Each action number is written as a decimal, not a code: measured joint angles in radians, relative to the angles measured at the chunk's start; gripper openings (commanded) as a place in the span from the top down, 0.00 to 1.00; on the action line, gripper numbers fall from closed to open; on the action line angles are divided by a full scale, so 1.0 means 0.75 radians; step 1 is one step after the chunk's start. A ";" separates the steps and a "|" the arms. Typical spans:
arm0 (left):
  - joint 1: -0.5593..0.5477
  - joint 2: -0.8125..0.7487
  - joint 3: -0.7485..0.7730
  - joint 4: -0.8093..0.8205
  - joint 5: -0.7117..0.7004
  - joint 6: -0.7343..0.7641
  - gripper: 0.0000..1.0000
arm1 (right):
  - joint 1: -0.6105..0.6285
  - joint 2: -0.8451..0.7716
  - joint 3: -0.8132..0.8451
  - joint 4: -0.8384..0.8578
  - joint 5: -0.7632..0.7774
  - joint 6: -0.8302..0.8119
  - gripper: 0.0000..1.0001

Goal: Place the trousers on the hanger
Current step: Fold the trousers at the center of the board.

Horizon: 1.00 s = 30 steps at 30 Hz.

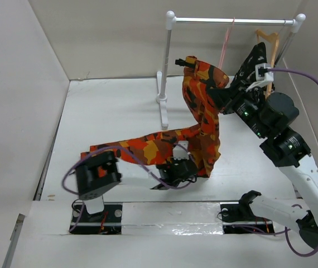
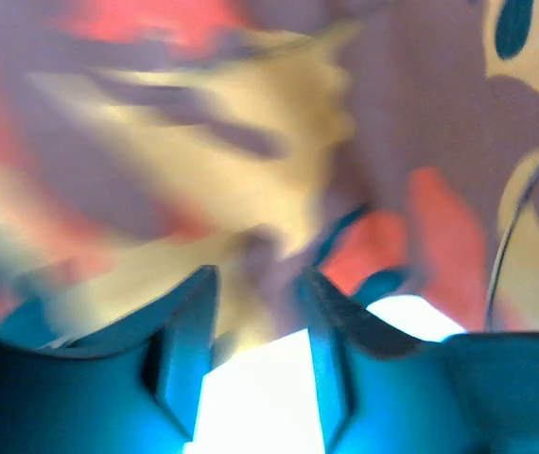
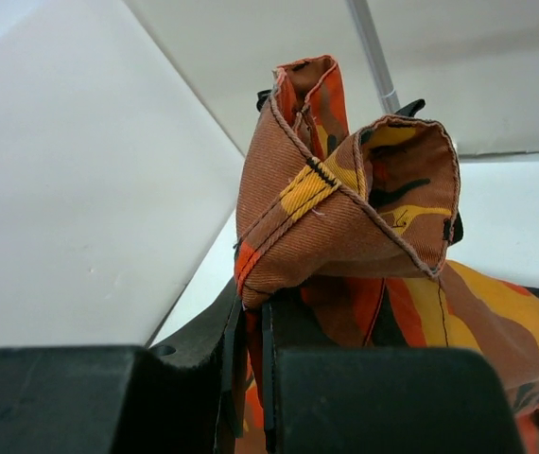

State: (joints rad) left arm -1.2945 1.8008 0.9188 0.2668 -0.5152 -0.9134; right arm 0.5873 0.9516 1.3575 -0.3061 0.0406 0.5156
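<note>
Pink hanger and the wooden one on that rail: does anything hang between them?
No. In the top view the rail is bare between the pink hanger and the wooden hanger; the black-and-white garment hangs below the wooden one.

white rail [image 1: 215, 20], wooden hanger [image 1: 271, 40] (hung right)

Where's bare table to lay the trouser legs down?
Bare table lies far left, between the side wall and the rack post, beyond the trousers. The right, under the pink hanger, is crowded by the right arm.
</note>
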 measured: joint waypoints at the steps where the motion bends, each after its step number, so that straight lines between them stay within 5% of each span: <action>1: 0.001 -0.081 -0.049 -0.044 -0.031 -0.005 0.50 | 0.009 0.014 -0.002 0.002 -0.001 0.000 1.00; 7: 0.049 -0.829 -0.225 -0.338 -0.234 -0.009 0.49 | 0.112 0.150 -0.008 0.067 0.008 -0.001 1.00; 13: 0.273 -1.551 -0.191 -0.517 -0.307 0.119 0.45 | 0.283 0.407 0.077 0.120 0.062 -0.019 1.00; 21: 0.309 -1.759 0.223 -0.834 -0.446 0.256 0.46 | 0.595 0.864 0.345 0.275 0.127 -0.053 1.00; 24: 0.309 -1.834 0.244 -0.901 -0.483 0.274 0.46 | 0.727 1.109 0.469 0.339 0.120 -0.049 0.65; 25: 0.309 -1.854 0.244 -0.924 -0.495 0.276 0.46 | 0.770 1.206 0.531 0.346 0.111 -0.045 0.39; 26: 0.309 -1.867 0.244 -0.944 -0.505 0.277 0.45 | 0.809 1.303 0.590 0.348 0.104 -0.042 0.26; 28: 0.309 -1.881 0.244 -0.993 -0.527 0.265 0.44 | 0.875 1.453 0.657 0.349 0.094 -0.049 0.09; 30: 0.309 -1.882 0.237 -1.043 -0.542 0.253 0.42 | 0.924 1.507 0.601 0.336 0.085 -0.049 0.08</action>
State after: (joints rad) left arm -1.0630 0.3889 1.0966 -0.5152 -0.9215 -0.7235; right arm 1.2800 2.0815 1.8080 -0.0544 0.1047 0.4789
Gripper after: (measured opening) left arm 0.560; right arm 0.902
